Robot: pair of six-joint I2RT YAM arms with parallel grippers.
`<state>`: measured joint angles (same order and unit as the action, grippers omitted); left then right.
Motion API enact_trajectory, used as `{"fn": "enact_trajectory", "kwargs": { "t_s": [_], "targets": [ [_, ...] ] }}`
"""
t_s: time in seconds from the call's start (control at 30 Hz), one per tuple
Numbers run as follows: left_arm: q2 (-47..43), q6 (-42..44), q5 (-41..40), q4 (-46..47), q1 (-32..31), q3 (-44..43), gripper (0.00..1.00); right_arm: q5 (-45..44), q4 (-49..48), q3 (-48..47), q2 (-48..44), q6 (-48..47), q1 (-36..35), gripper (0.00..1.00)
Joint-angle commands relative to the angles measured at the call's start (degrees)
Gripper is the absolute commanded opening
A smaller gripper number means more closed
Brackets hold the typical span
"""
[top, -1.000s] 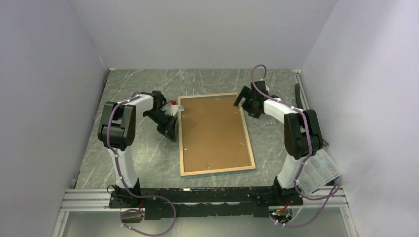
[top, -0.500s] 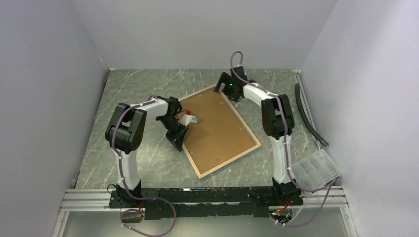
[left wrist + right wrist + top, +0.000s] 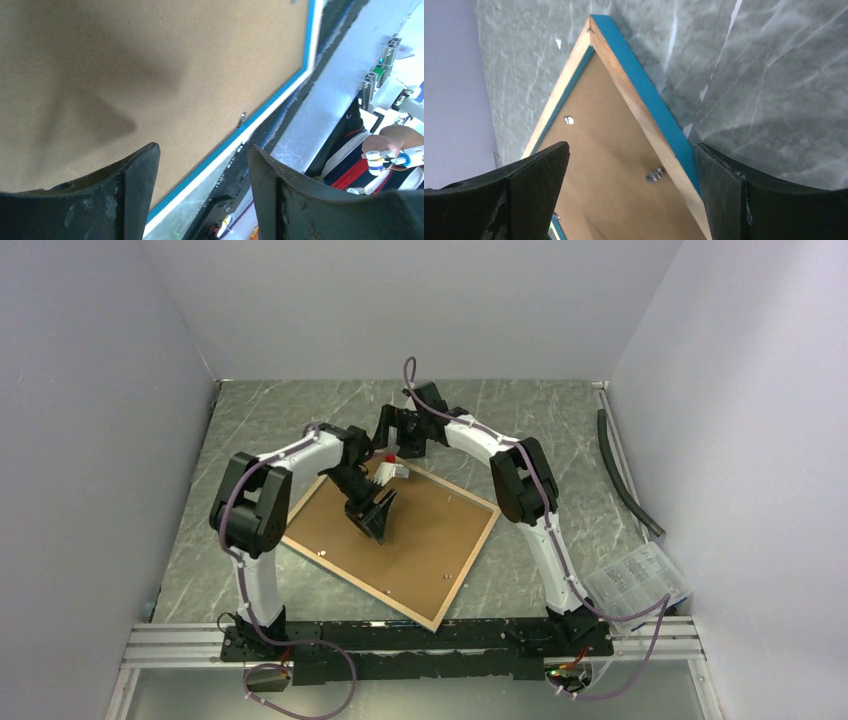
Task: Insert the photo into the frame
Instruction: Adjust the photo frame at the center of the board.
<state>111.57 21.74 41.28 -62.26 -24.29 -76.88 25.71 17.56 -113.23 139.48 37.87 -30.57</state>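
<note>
The frame (image 3: 467,568) lies face down and askew on the table, its brown backing board (image 3: 425,545) up. The photo is out of view. My left gripper (image 3: 381,523) hovers open over the middle of the board. In the left wrist view its fingers point past the frame's turquoise rim (image 3: 200,172), and nothing is between them (image 3: 202,146). My right gripper (image 3: 400,447) is open at the frame's far corner. In the right wrist view that corner's wood-and-turquoise rim (image 3: 644,100) and the board (image 3: 604,150) lie between the wide fingers (image 3: 631,146), the right one against the rim's outer side.
A clear plastic parts box (image 3: 640,585) sits at the near right by the wall. A black hose (image 3: 625,470) runs along the right wall. Grey walls close in three sides, and an aluminium rail (image 3: 170,645) carries the arm bases in front.
The frame has turned on the table, its far corner swinging left. My right gripper followed that corner leftward. My left gripper rose while the board turned beneath it, and opened.
</note>
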Motion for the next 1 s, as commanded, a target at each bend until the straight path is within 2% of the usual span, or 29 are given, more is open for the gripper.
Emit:
{"fn": "enact_trajectory", "kwargs": {
  "t_s": [0.0, 0.17, 0.27, 0.47, 0.63, 0.8, 0.97],
  "targets": [
    [-7.85, 5.27, 3.89, -8.95, 2.87, -6.77, 0.72, 1.2, 3.14, 1.95, -6.92, -2.37, 2.7, 1.0],
    [-7.93, 8.62, 5.18, -15.25, 14.68, -18.57, 0.72, -4.46, 2.32, 8.0, -14.77, -2.34, 6.59, 1.0],
    [-5.45, 7.14, 3.05, -12.28, 23.39, -22.3, 0.69, -8.85, 1.97, 15.72, -22.21, -0.95, 9.04, 1.0],
    [3.11, 1.6, -6.22, -1.56, 35.64, -22.16, 0.5, -17.27, 6.16, 38.65, -39.67, 4.52, 10.73, 1.0],
    [6.28, 0.15, -11.7, 4.49, 38.98, -17.54, 0.37, -18.17, 9.67, 54.55, -51.34, 8.67, 11.24, 1.0],
    [5.92, 0.5, -9.54, 5.53, 38.42, -12.21, 0.31, -15.31, 10.43, 65.42, -60.03, 12.69, 11.23, 1.0],
    [5.35, 1.01, -7.82, 5.2, 37.22, -8.77, 0.25, -10.92, 6.24, 72.83, -63.44, 16.9, 10.28, 1.0]
  ]
}}
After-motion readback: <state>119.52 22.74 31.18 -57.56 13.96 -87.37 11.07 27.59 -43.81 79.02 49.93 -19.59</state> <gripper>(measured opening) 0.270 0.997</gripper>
